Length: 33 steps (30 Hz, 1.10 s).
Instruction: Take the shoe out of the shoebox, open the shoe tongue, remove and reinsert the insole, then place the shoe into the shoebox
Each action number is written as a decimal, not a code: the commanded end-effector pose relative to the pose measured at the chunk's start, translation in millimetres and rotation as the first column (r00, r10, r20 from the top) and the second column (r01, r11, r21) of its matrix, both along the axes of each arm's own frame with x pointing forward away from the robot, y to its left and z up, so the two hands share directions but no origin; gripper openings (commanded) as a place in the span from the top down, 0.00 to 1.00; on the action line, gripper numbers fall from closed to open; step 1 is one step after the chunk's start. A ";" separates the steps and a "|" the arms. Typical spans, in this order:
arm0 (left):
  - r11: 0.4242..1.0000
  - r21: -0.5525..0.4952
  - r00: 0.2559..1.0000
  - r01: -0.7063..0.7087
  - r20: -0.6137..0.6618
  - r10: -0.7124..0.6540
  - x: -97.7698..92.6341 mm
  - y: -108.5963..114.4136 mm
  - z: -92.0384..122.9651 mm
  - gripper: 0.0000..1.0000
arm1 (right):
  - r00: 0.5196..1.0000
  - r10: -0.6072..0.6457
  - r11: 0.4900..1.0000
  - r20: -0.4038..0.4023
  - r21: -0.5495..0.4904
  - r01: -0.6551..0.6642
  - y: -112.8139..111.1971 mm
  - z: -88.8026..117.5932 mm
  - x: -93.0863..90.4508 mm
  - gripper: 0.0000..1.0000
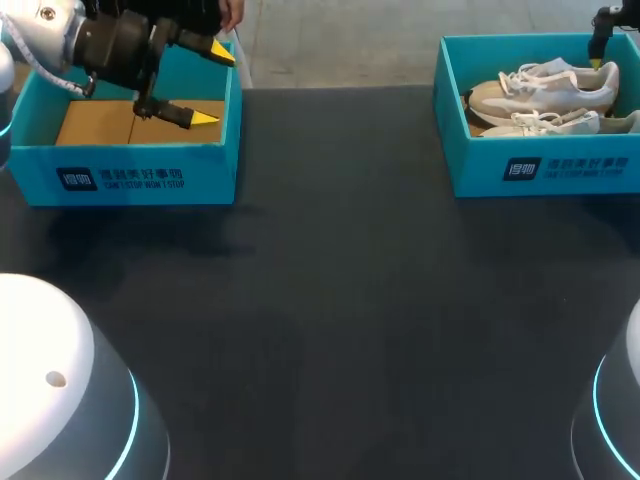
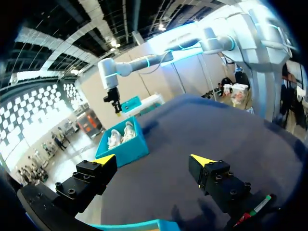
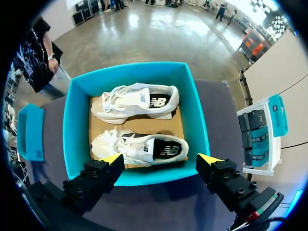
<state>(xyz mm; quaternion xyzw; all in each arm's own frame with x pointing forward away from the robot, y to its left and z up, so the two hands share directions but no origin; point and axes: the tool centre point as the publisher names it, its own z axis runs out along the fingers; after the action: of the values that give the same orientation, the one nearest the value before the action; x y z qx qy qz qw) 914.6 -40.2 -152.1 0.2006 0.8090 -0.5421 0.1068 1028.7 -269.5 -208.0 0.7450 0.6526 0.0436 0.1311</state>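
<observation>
The right pincer (image 3: pixel 161 159) is hanging wide open, gripping nothing. Its two blocky black fingers are ending in bright yellow wedge tips. From the wrist view it is looking straight down over the near wall of the right box (image 3: pixel 77 122), a rectangular, open-topped carton with smooth teal walls and a flat brown cardboard floor. Two low lace-up shoes are lying on that floor side by side, lengthwise, toes pointing the same way. The near shoe (image 3: pixel 139 147) is sitting just ahead of the fingertips, close to the near wall. The far shoe (image 3: pixel 137 102) is lying beyond it, toward the far wall. Both are showing off-white, soft-looking uppers, loose white laces, pale rounded soles and a dark patch toward the heel. Neither shoe is touching the pincer.

The left pincer (image 1: pixel 212 85) is also spread wide and holding nothing. In the head view it is hovering above the left box (image 1: pixel 30 170), a matching teal carton with dark print on its front wall and bare brown cardboard inside.

The two boxes are standing well apart at the far corners of the worktop (image 1: pixel 330 300), a dark, matte, flat surface.
</observation>
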 end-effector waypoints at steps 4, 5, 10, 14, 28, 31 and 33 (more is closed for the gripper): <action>0.896 0.278 0.852 -0.347 -0.306 0.425 -7.3 9.8 27.7 0.00 | 0.999 -0.014 1.000 -0.041 0.023 0.015 2.6 -5.9 -11.1 0.00; 0.881 0.300 0.824 -0.365 -0.336 0.456 -6.9 12.3 29.8 0.00 | 0.999 -0.013 1.000 -0.045 0.023 0.014 3.2 -7.6 -13.7 0.00; 0.758 0.451 0.609 -0.471 -0.455 0.650 1.7 22.4 24.9 0.00 | 0.998 -0.001 1.000 -0.068 0.017 0.002 7.2 -13.2 -30.4 0.00; 0.629 0.561 0.337 -0.539 -0.541 0.771 9.0 27.7 14.9 0.00 | 0.995 -0.004 1.000 -0.099 0.009 0.005 11.4 -17.6 -48.3 0.00; 0.238 0.689 -0.367 -0.684 -0.608 0.705 32.8 39.9 -4.5 0.00 | 0.988 -0.027 0.997 -0.151 0.068 0.037 20.3 -10.0 -103.4 0.00; 0.224 0.674 -0.406 -0.704 -0.641 0.651 35.7 40.0 -4.8 0.00 | 0.988 -0.019 0.996 -0.153 0.087 0.033 21.7 -10.7 -109.9 0.00; 0.224 0.674 -0.406 -0.704 -0.641 0.651 35.7 40.0 -4.8 0.00 | 0.988 -0.013 0.995 -0.151 0.099 0.028 22.6 -11.2 -112.7 0.00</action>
<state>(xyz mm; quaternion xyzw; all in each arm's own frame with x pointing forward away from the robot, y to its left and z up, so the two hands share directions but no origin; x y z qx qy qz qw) 955.1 3.8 -156.1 -0.3229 0.8429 -0.4302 -0.0129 924.3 -243.6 -217.7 0.7592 0.6495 0.0090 0.0421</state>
